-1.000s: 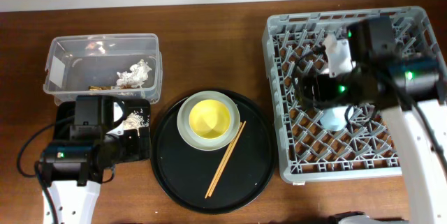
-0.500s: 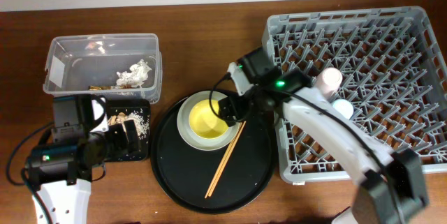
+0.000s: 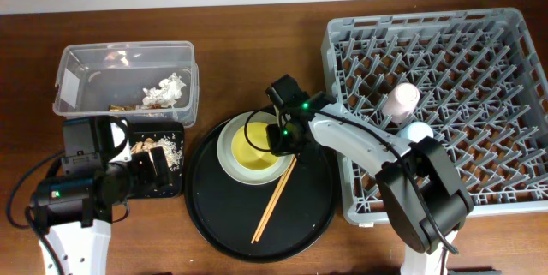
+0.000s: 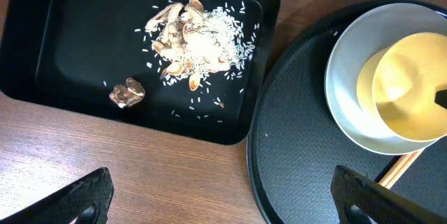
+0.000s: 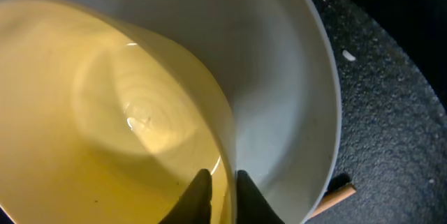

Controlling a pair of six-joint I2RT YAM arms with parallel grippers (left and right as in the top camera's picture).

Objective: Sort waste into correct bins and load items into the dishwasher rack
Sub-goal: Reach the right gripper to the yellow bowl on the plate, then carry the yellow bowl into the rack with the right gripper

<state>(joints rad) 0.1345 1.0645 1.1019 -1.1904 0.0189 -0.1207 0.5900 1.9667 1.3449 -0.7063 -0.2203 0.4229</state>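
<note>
The small yellow bowl [image 3: 255, 145] sits in the pale grey plate [image 3: 224, 151] on the round black tray [image 3: 223, 215]. My right gripper [image 3: 281, 136] is shut on the bowl's right rim. In the right wrist view the gripper [image 5: 223, 189] has one finger inside the bowl [image 5: 105, 126] and one outside, over the plate [image 5: 286, 77]. Two chopsticks [image 3: 274, 196] lie beside the plate. A pink cup [image 3: 401, 99] and a light blue cup [image 3: 419, 133] rest in the dishwasher rack [image 3: 445, 44]. My left gripper [image 4: 227, 199] hangs open over the table, holding nothing.
The clear tub [image 3: 124, 61] at back left holds white tissue [image 3: 165, 91]. The shallow black tray [image 4: 70, 56] holds tan food scraps [image 4: 188, 35] and a small brown piece [image 4: 127, 93]. The left arm [image 3: 86, 194] covers part of that tray.
My right arm left the rack, came down to the yellow bowl and shut on its rim. The left arm drew back slightly toward the front left.
</note>
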